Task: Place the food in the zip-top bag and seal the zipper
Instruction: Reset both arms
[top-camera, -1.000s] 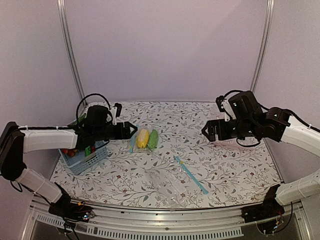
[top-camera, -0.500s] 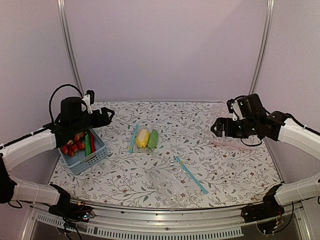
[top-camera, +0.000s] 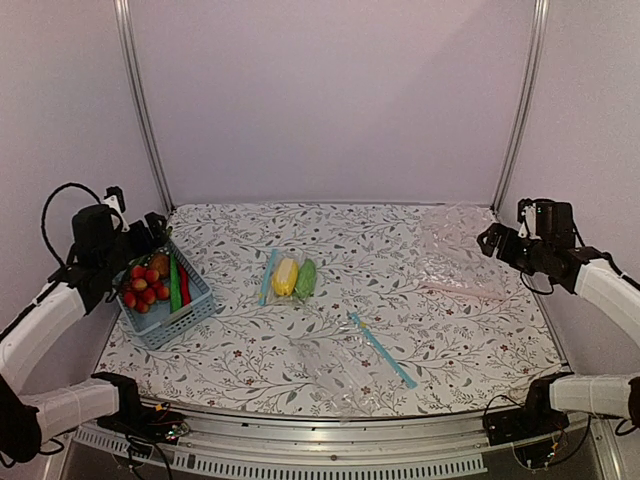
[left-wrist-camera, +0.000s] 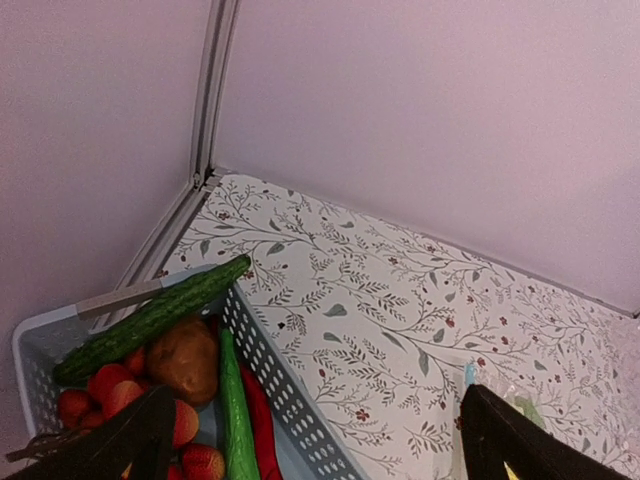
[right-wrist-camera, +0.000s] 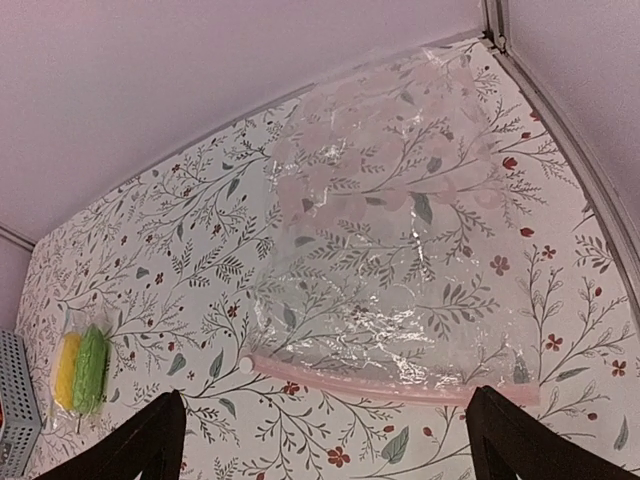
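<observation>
The food, a yellow oblong (top-camera: 285, 276) and a light-green oblong (top-camera: 306, 279), lies side by side at mid-table within the small clear zip-top bag (top-camera: 292, 297). The bag's light-blue zipper (top-camera: 268, 275) runs along its left edge. The food also shows at the far left of the right wrist view (right-wrist-camera: 80, 370). The zipper's end shows in the left wrist view (left-wrist-camera: 469, 375). My left gripper (top-camera: 158, 229) is open and empty above the basket, well left of the bag. My right gripper (top-camera: 490, 240) is open and empty at the far right, over the pink-strip bag.
A blue basket (top-camera: 190, 310) at the left holds a cucumber (left-wrist-camera: 150, 315), red berries and other produce. A larger clear bag with a long blue strip (top-camera: 382, 350) lies front centre. A clear bag with a pink strip (right-wrist-camera: 380, 280) lies at the back right.
Both arms have drawn back from the middle to the sides. The left gripper went from beside the food to over the basket; the right one to the far right edge, uncovering the pink-strip bag.
</observation>
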